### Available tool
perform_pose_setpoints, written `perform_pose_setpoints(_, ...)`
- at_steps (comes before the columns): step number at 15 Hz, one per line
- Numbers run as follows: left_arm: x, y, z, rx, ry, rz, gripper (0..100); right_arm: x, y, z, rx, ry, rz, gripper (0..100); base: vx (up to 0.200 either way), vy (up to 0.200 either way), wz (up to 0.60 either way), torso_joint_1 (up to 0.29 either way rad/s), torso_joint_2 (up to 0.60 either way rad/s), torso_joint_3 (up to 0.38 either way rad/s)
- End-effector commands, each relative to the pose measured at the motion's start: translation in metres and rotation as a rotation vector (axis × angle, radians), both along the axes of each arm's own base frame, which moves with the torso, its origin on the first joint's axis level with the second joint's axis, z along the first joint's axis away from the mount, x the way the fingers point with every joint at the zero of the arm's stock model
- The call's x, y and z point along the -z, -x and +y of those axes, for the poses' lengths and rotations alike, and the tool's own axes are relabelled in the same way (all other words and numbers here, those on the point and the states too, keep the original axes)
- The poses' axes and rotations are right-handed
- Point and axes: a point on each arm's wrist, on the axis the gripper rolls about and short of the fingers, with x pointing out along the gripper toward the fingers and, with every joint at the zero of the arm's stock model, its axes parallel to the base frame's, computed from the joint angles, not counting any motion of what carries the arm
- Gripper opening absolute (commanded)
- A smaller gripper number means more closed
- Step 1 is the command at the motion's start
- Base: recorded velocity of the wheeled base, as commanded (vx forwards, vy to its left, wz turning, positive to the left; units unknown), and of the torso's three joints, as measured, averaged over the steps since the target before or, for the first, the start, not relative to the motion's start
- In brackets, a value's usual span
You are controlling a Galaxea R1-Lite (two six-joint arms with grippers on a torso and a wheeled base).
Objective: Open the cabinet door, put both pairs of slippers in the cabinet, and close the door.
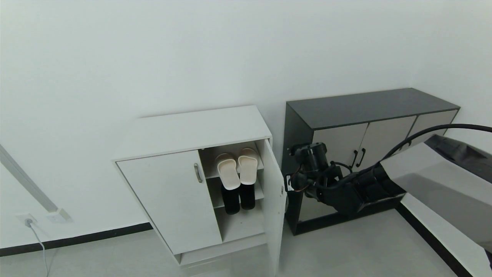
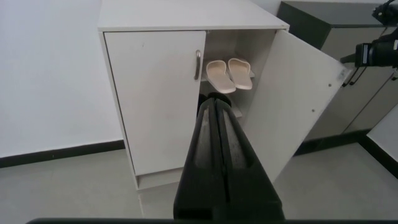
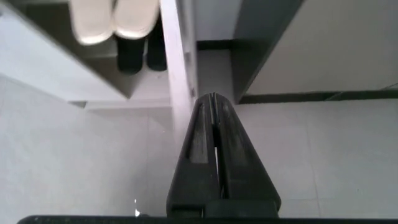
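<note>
The white cabinet (image 1: 192, 130) stands on the floor (image 1: 346, 250) against the wall. Its right door (image 1: 275, 200) is swung open, and its left door (image 1: 169, 196) is shut, with a small handle (image 1: 198, 172) at its edge. Inside, the cream slippers (image 1: 237, 168) lie side by side on the top shelf, hanging a bit over its edge. The black slippers (image 1: 238, 198) sit right under them on the middle shelf.

My right hand (image 3: 213, 102) is low, just beside the outer edge of the right door, with its fingers pressed together. I cannot tell if it touches the door. My left hand (image 2: 215, 106) is in front of the cabinet and points at the open side, and its fingers are together too, with nothing in them. A dark cabinet (image 1: 369, 104) stands just to the right of the white one.
</note>
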Motion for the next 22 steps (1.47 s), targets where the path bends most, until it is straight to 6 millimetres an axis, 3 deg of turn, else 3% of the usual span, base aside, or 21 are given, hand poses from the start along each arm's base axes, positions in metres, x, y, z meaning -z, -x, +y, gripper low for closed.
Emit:
perform_pose_setpoints(1, 0.0, 0.0, 0.0, -0.001, 0.001, 0.0, 0, -0.014, 0.017, 0.009, -0.042, -0.017, -0.041, 0, 0.0, 0.0, 0.0, 0.0, 0.0, 0.0)
perform_pose_setpoints(6, 0.0, 0.0, 0.0, -0.001, 0.001, 0.0, 0, -0.026, 0.045, 0.011, -0.116, 0.014, -0.08, 0, 0.0, 0.0, 0.0, 0.0, 0.0, 0.0)
perform_pose_setpoints(8, 0.0, 0.0, 0.0, -0.001, 0.001, -0.002, 0, -0.026, 0.045, 0.012, -0.119, 0.014, -0.08, 0, 0.0, 0.0, 0.0, 0.0, 0.0, 0.0)
perform_pose_setpoints(14, 0.0, 0.0, 0.0, -0.001, 0.001, 0.0, 0, -0.02, 0.046, 0.012, -0.136, 0.013, -0.064, 0, 0.0, 0.0, 0.6, 0.043, -0.09, -0.049)
perform_pose_setpoints(19, 0.0, 0.0, 0.0, -0.001, 0.001, 0.0, 0, -0.01, 0.05, 0.007, -0.15, 0.004, -0.065, 0, 0.0, 0.0, 0.0, 0.0, 0.0, 0.0)
perform_pose_setpoints(22, 0.0, 0.0, 0.0, -0.001, 0.001, 0.0, 0, 0.0, 0.063, -0.009, -0.149, 0.012, -0.077, 0, 0.0, 0.0, 0.0, 0.0, 0.0, 0.0)
